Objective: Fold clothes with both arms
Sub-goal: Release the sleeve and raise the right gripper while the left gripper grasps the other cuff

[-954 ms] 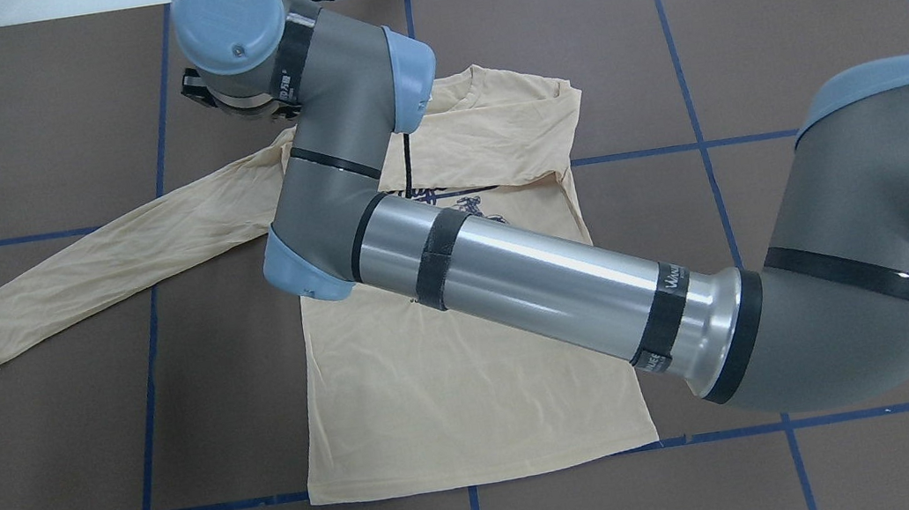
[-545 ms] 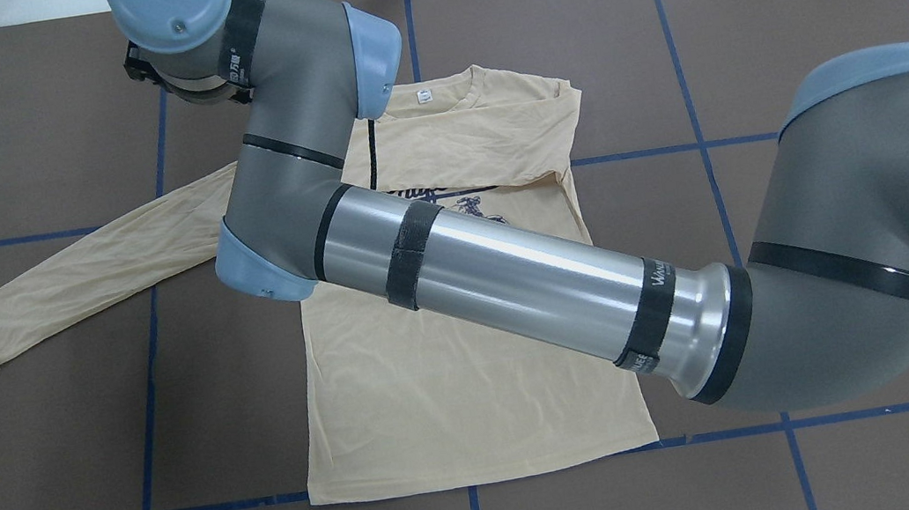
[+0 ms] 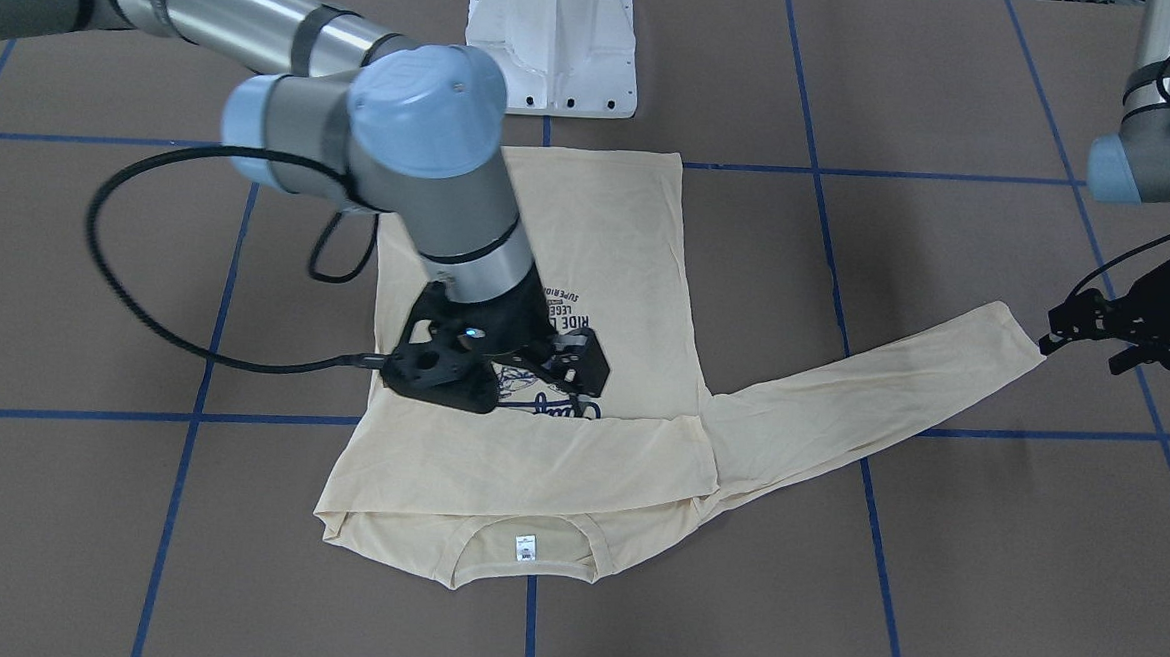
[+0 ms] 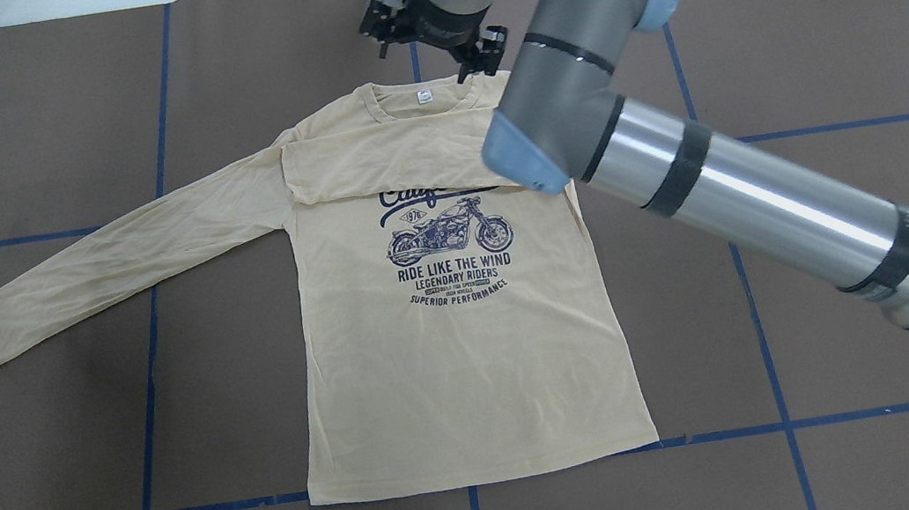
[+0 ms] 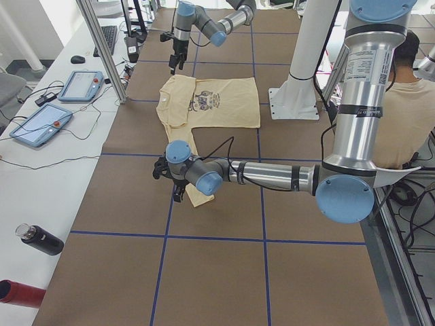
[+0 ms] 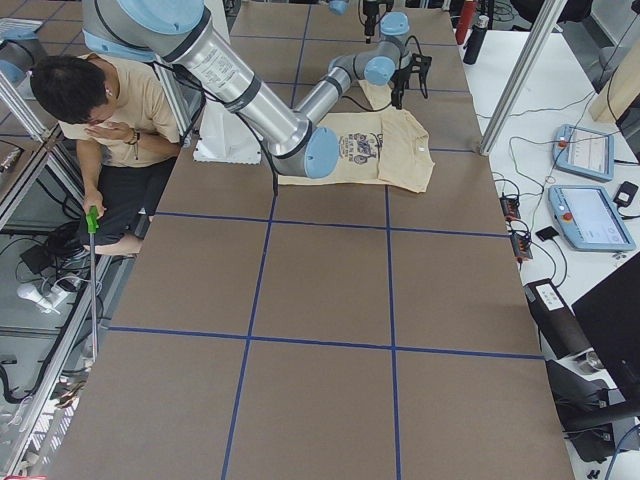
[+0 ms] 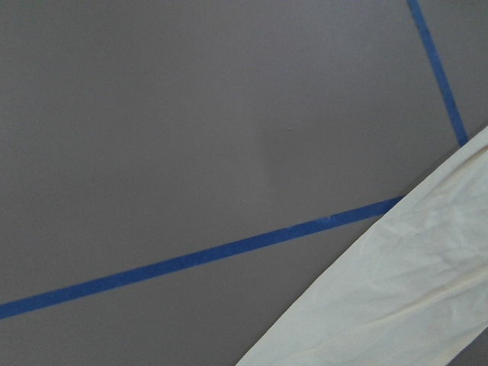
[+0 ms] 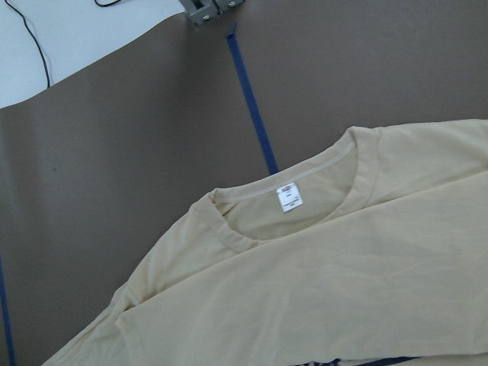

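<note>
The cream-yellow shirt (image 4: 460, 361) lies flat, print up, with its collar at the far side. One sleeve is folded across the chest (image 4: 387, 153); the other sleeve (image 4: 116, 253) stretches out flat towards my left. My right gripper (image 4: 431, 36) hangs open and empty above the collar and chest area, also seen in the front view (image 3: 503, 369). The right wrist view looks down on the neck label (image 8: 288, 198). My left gripper (image 3: 1080, 349) sits just beyond the outstretched sleeve's cuff (image 3: 1015, 336), open, holding nothing. Sleeve fabric (image 7: 412, 282) fills a corner of the left wrist view.
The white pedestal base (image 3: 552, 46) stands at the near edge behind the shirt's hem. A black cable (image 3: 147, 276) loops from the right wrist over the table. Blue tape lines (image 4: 143, 379) grid the brown table. A person (image 6: 110, 110) sits beside the robot; control tablets (image 5: 41, 122) lie off-table.
The right arm has swung from over the shirt's right shoulder to above the collar, uncovering the print. The left gripper has shifted closer to the sleeve's cuff.
</note>
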Controlling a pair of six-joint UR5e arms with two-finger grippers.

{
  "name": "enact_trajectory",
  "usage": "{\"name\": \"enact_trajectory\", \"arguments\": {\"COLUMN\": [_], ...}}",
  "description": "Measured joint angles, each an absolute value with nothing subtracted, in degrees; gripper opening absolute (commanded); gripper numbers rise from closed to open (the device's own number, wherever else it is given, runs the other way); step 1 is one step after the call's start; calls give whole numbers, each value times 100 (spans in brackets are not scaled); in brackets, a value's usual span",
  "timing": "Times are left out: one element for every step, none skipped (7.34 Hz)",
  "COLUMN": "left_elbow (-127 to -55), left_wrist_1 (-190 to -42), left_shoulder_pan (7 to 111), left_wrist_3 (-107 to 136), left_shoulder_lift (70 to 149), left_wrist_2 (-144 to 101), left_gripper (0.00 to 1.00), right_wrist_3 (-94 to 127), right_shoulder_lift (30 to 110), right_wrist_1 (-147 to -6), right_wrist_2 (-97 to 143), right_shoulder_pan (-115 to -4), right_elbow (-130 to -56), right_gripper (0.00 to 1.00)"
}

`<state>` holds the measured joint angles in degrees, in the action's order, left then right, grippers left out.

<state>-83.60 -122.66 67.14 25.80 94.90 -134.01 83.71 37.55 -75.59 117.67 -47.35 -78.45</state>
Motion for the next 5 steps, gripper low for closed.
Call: {"name": "enact_trajectory", "arguments": {"left_elbow": [-8187, -8031, -7943, -7956, -8064], "left_wrist_1": [-12320, -12422, -12516, -12549, -12536], "left_shoulder_pan": [6563, 6371, 6215, 6111, 6073], "left_wrist_3": [2631, 2701, 2770, 2807, 2813], "left_shoulder_lift": [9514, 9544, 9559, 9543, 9500], "left_wrist_2": [-13407, -13417, -13424, -13432, -13438], "left_gripper": [85, 81, 78, 78, 76], "right_wrist_3": [8207, 8019, 7918, 7878, 7864], "right_shoulder_lift": [4285, 4836, 5292, 5538, 5654], "right_wrist_1": [-7562, -7565, -7563, -7560, -7565], "right_wrist_2": [12146, 12318, 12380, 12398, 12399], "right_shoulder_pan": [-5060, -5260, -5355, -5396, -5415], "right_elbow": [-8272, -8794, -9225, -9481, -9649], "right_gripper": [100, 100, 100, 100, 100]}}
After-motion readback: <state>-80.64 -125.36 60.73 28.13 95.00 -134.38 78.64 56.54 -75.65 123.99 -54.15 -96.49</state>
